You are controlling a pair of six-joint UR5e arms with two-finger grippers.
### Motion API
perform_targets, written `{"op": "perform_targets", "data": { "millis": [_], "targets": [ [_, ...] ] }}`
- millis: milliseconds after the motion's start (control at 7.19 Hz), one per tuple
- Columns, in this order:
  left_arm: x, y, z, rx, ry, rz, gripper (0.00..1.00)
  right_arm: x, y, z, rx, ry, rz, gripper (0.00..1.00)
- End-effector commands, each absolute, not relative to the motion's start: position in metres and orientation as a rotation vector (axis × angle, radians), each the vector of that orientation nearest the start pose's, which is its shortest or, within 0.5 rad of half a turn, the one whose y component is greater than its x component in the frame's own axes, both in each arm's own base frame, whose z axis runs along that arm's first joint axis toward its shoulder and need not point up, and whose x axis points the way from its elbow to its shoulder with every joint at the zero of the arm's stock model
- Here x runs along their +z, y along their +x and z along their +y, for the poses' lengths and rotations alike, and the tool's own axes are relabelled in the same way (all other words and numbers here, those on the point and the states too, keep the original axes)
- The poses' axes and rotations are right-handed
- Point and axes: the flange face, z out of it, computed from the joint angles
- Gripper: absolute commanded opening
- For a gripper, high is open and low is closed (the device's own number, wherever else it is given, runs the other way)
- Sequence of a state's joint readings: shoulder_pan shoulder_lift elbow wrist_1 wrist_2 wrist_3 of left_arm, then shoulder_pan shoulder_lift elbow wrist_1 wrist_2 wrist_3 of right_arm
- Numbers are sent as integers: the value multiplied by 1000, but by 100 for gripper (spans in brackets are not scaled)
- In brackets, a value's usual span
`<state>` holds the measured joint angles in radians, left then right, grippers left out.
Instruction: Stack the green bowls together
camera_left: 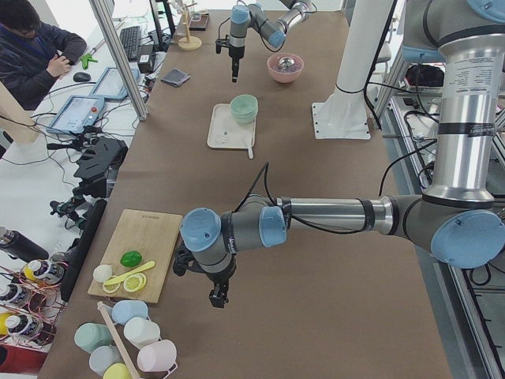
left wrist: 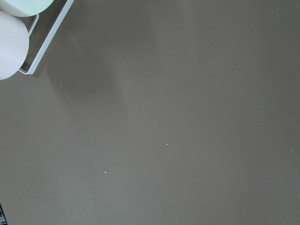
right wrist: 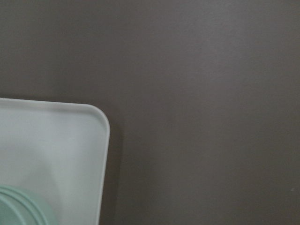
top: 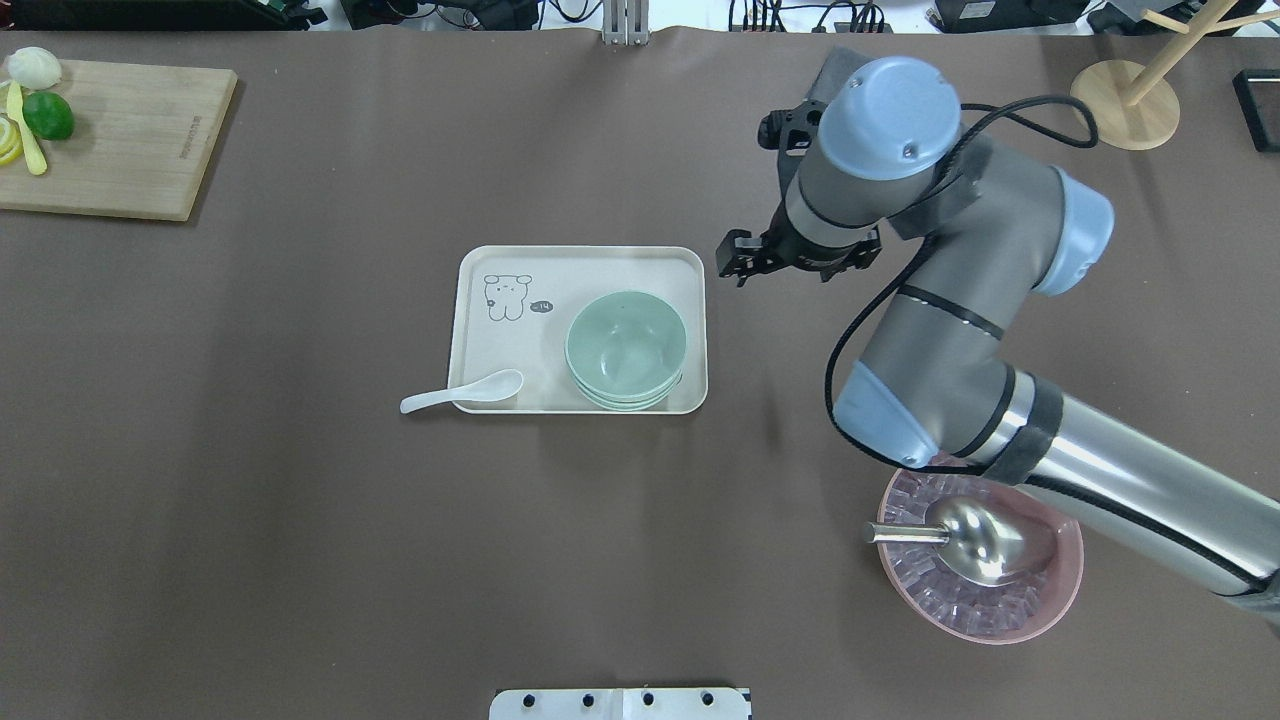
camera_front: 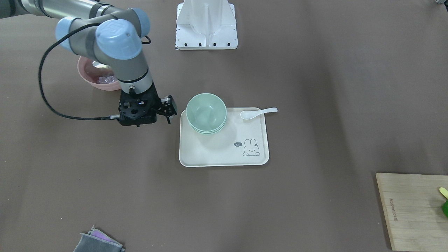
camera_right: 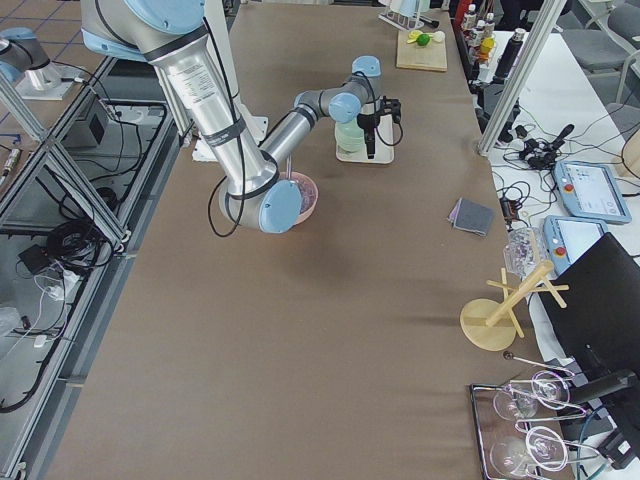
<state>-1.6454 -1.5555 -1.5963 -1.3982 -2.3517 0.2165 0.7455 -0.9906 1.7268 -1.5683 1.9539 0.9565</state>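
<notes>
Closest to the robot sits a pink bowl [top: 1062, 592] with a metal scoop [top: 985, 540] in it. Past it, the green bowls [top: 626, 345] sit one inside another in the near right corner of a cream tray [top: 590, 262]. A white spoon [top: 462, 391] pokes out over its near left corner. The right claw [top: 738, 265] hangs over bare table by the tray's far right corner. It is wide open. The left claw [camera_left: 217, 298] hangs beside a far wooden board [top: 120, 140], and its state cannot be told.

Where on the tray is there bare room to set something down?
Bare: on the tray, the stretch between the green bowls and the rabbit print. Crowded: the edge holding bowls and spoon.
</notes>
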Motion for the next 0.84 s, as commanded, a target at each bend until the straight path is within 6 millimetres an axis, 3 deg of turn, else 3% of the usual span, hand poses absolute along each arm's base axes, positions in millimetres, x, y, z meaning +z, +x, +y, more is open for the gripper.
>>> {"op": "perform_targets", "data": {
  "millis": [0, 139, 278, 418, 696],
  "targets": [
    [672, -93, -441, -189, -40, 829, 98, 281, -336, -529, -71, 185, -757, 100],
    [681, -91, -421, -242, 14, 841, 98, 288, -303, -525, -122, 180, -705, 100],
    [685, -90, -412, -237, 54, 844, 98, 314, -260, -534, -168, 171, -691, 100],
    [686, -90, -410, -236, 54, 844, 98, 355, -201, -543, -187, 147, -695, 100],
    [687, -90, -409, -231, 55, 844, 98, 461, -94, -529, -264, 112, -628, 100]
  ]
}}
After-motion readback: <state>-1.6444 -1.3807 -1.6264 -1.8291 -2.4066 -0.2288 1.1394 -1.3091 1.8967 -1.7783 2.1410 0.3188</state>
